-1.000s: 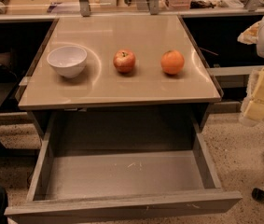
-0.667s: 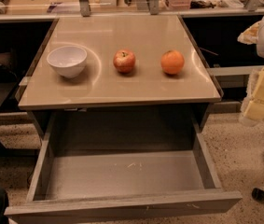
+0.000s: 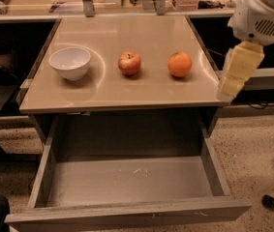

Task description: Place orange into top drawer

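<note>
Orange [image 3: 179,64]: sits on the counter [image 3: 146,30], right-hand third, resting free with nothing touching it.

Pincer [image 3: 231,83]: hangs off the counter's right edge, below the white arm housing [image 3: 265,11], angled down toward 7 o'clock. It carries nothing. Whether it is spread or pressed together: cannot tell from this view.

Orange relative to pincer: between 9 and 10 o'clock, near but apart. Bare counter surface and the counter's right edge lie between them.

Other items on the counter, all in one row with the orange:
- apple [image 3: 129,63], red-yellow, stem up, at 9 o'clock from the orange, clearly apart.
- white bowl [image 3: 70,63], upright, at 9 o'clock from the apple, near the left edge.

Top drawer [image 3: 127,182]: pulled out below the counter's front edge, at 6 to 7 o'clock from the orange and about 8 o'clock from the pincer. Grey bottom is scuffed with pale marks near the middle. Front panel is closest to the camera.

Surroundings: speckled floor [image 3: 252,144]; two dark casters [image 3: 272,201] at 5 o'clock from the pincer; cluttered shelf along the back at 12 o'clock.
</note>
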Motion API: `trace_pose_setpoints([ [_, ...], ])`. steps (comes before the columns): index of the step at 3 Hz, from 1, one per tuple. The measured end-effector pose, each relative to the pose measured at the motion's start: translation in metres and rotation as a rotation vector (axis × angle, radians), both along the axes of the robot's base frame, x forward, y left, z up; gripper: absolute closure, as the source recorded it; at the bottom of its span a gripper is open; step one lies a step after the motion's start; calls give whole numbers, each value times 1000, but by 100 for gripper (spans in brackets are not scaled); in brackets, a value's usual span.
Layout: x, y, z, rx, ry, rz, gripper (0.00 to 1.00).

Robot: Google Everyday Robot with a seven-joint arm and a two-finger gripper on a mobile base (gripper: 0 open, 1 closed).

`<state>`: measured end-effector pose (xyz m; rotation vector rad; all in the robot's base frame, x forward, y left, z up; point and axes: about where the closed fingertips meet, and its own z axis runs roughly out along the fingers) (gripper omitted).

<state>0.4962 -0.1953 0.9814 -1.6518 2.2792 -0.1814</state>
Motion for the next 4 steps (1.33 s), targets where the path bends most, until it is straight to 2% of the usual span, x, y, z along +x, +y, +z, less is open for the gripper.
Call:
trace_pose_setpoints([
  [1,51,23,-12,2,8,-12,0],
  [2,95,34,-31,8,12,-23,0],
  [3,95,34,-31,8,12,-23,0],
  [4,110,32,-40,9,-2,-31,0],
])
